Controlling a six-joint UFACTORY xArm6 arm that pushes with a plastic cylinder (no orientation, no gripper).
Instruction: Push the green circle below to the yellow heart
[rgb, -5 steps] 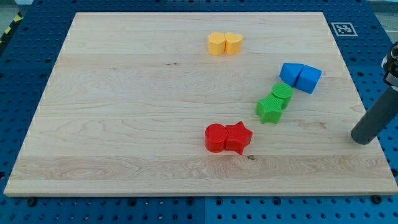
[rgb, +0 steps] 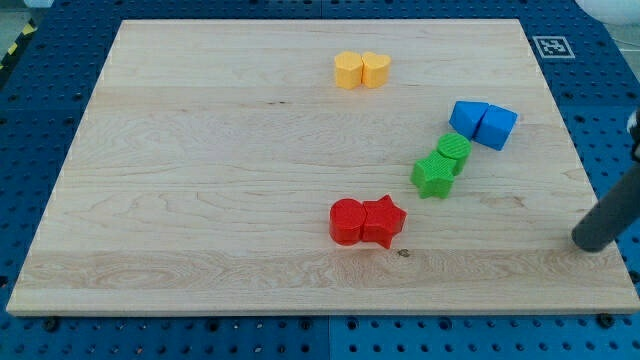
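Our arm ends in a plain rod, so there is no hand here to be released or clenched; nothing is grasped. Our tip (rgb: 592, 243) rests on the tabletop (rgb: 200, 170) near its edge at the view's right, low in the view, touching no block.

The green circle (rgb: 455, 150) lies well up and toward the view's left from our tip, apart from it. It touches the green star (rgb: 433, 176), which sits just below it and slightly further left. Up from our tip and a little to the left are two blue blocks (rgb: 483, 124), pressed side by side, just above and to the right of the green circle.

The yellow heart (rgb: 376, 69) is far up and left of our tip, near the top of the tabletop, touching another yellow block (rgb: 348, 70) on its left. Level with our tip and well to the left, a red circle (rgb: 347, 221) and red star (rgb: 383, 221) sit together.
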